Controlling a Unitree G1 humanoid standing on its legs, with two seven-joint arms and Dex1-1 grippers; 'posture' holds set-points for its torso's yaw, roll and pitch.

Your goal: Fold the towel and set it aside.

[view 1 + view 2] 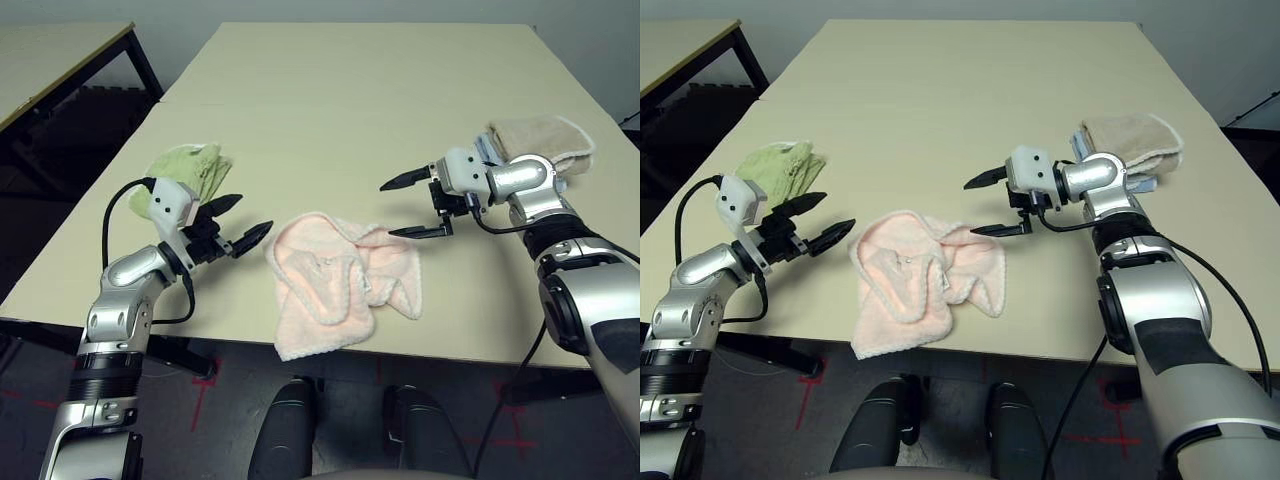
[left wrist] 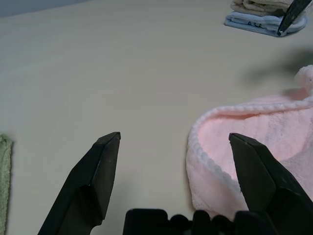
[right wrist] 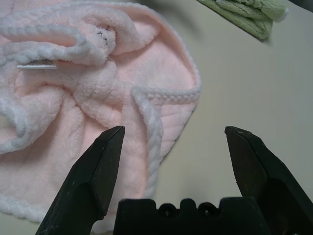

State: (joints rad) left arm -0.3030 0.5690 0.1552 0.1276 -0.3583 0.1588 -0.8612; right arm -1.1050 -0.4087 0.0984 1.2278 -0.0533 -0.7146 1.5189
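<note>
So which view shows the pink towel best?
The left eye view: the whole pink towel, crumpled near the table's edge, is nearly unobstructed. The right eye view shows much the same; the left wrist view only part, behind one finger; the right wrist view, close-up folds and a tag.

Towel (image 1: 325, 285) between arms — on table (image 1: 330, 120)

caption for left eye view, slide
Open fingers of both arms flank a crumpled pink towel, green towel and beige towel beyond.
</note>
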